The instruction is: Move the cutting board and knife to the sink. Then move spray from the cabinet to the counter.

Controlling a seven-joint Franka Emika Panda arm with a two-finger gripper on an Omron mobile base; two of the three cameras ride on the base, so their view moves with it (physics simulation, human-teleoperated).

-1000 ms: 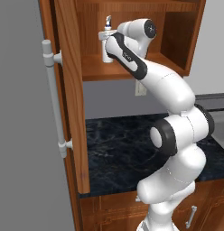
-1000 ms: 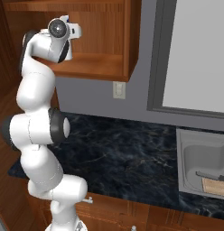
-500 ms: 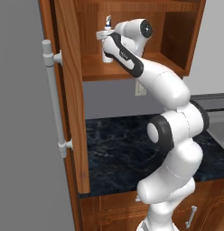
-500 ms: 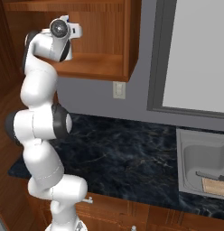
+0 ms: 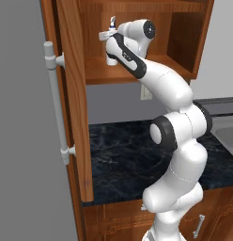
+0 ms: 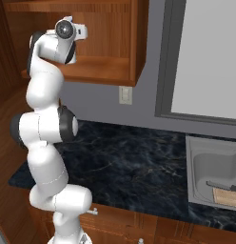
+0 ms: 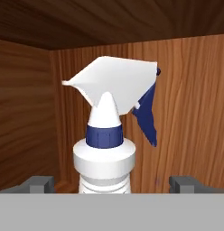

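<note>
White spray bottle sits between our spread gripper in the cabinet; board already in the sink.

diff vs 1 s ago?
The arm's elbow swung slightly left, easing the open gripper in around the spray on the cabinet shelf. Nothing gripped yet. Spray still upright; cutting board and knife remain in the sink.

Even, soft rendered light throughout, dimmer inside the cabinet; no glare; edges slightly soft, coarse resolution.
</note>
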